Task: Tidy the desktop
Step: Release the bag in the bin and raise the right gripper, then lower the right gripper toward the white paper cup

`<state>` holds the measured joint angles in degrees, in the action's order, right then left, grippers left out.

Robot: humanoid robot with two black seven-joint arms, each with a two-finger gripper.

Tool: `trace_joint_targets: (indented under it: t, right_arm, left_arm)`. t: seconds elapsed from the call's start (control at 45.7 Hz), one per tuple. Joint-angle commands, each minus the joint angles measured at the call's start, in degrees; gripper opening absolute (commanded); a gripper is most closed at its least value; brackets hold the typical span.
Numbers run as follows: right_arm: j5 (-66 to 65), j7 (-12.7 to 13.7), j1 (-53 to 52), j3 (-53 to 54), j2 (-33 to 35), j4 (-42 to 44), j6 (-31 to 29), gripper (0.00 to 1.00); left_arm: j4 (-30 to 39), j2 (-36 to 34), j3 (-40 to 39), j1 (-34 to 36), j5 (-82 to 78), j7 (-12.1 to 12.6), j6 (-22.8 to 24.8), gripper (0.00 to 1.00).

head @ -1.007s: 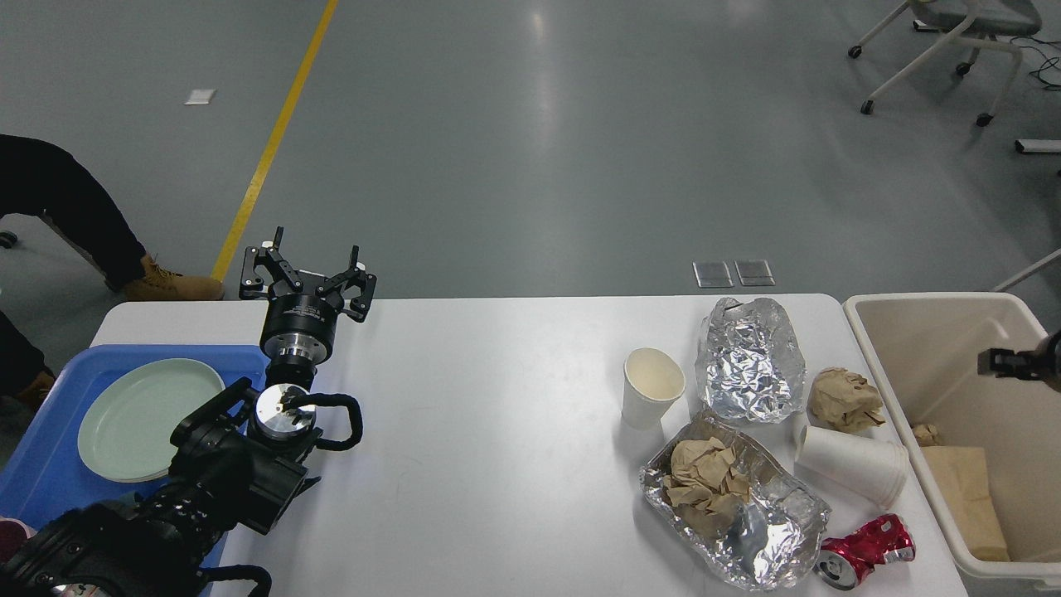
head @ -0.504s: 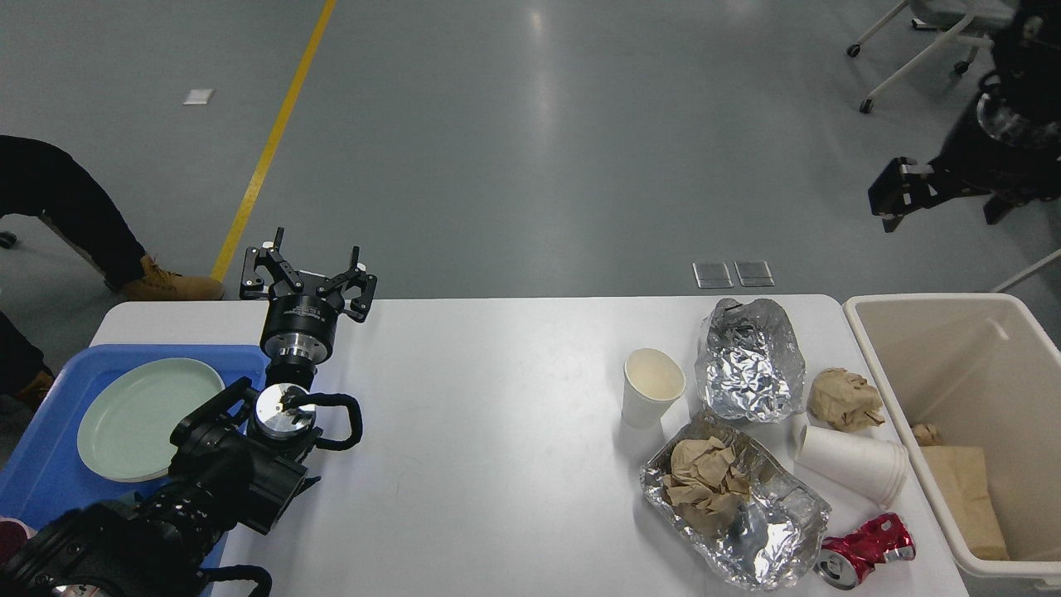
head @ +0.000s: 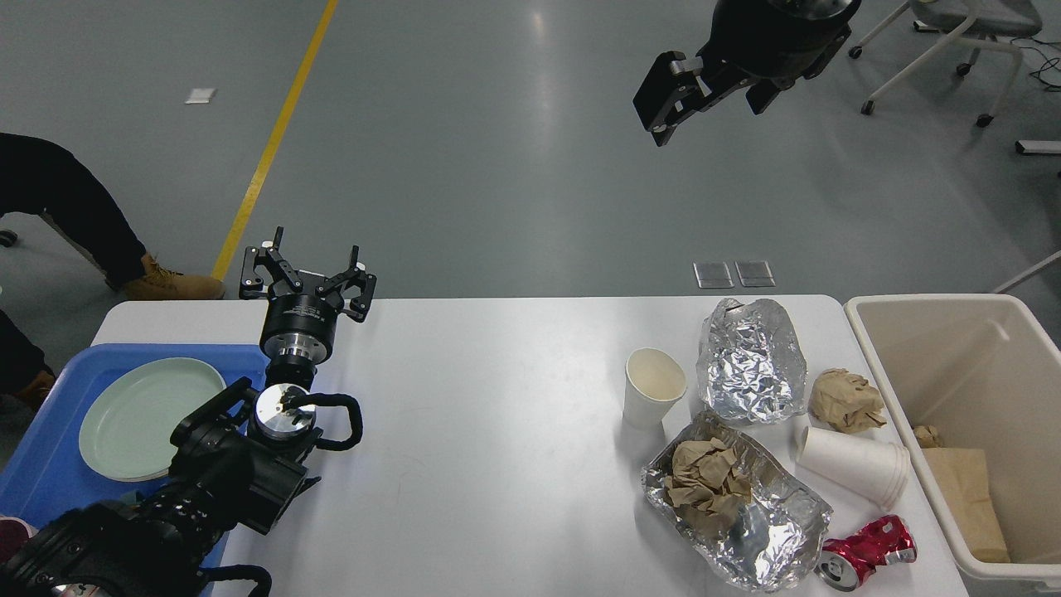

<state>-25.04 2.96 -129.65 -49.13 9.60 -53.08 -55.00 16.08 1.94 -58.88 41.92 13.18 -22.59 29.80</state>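
The white desktop [head: 497, 431] carries litter at its right end: an upright paper cup [head: 655, 385], crumpled foil [head: 750, 361], a brown paper ball [head: 845, 400], stacked paper cups lying on their side [head: 854, 466], a foil tray [head: 787, 531] holding crumpled brown paper [head: 704, 485], and a crushed red can [head: 870, 551]. My left gripper [head: 313, 257] is open and empty over the table's far left edge. My right gripper [head: 659, 112] hangs high in the air beyond the table's far side; it looks dark and its fingers are spread open.
A beige bin [head: 953, 348] stands off the table's right end with brown paper inside. A blue tray [head: 41, 473] at the left holds a pale green plate [head: 141, 419]. A person's legs [head: 75, 215] stand at far left. An office chair [head: 953, 41] is at back right.
My right arm has swung from over the bin at the right edge up and to the left, high above the far side of the table. The left arm has not moved.
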Motion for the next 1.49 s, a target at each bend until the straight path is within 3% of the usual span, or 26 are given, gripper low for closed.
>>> trace_joint_targets:
  t: [0.0, 0.438, 0.569, 0.679, 0.788, 1.205, 1.467]
  right_arm:
    - [0.0, 0.1, 1.0, -0.3, 0.6, -0.4, 0.0, 1.00]
    - [0.1, 0.2, 2.5, -2.0, 8.5, -3.1, 0.0, 1.00]
    - [0.1, 0.3, 3.7, -5.7, 9.6, -10.7, 0.2, 1.00]
    - [0.0, 0.3, 4.4, -9.0, 10.5, -21.3, 18.2, 1.00]
    - [0.1, 0.3, 8.3, -9.5, 10.0, -25.1, 27.9, 1.00]
    - [4.8, 0.3, 17.7, -7.8, 3.4, -22.9, 31.1, 1.00]
    - [7.5, 0.3, 27.1, -7.9, -6.0, -13.4, 34.4, 1.00]
  left_arm:
    - [0.0, 0.0, 0.0, 0.0, 0.0, 0.0, 0.0, 0.97]
    - [0.0, 0.0, 0.0, 0.0, 0.0, 0.0, 0.0, 0.97]
    - [0.0, 0.0, 0.0, 0.0, 0.0, 0.0, 0.0, 0.97]
    - [0.0, 0.0, 0.0, 0.0, 0.0, 0.0, 0.0, 0.97]
    - [0.0, 0.0, 0.0, 0.0, 0.0, 0.0, 0.0, 0.97]
    - [0.0, 0.0, 0.0, 0.0, 0.0, 0.0, 0.0, 0.97]
    - [0.0, 0.1, 0.0, 0.0, 0.0, 0.0, 0.0, 0.97]
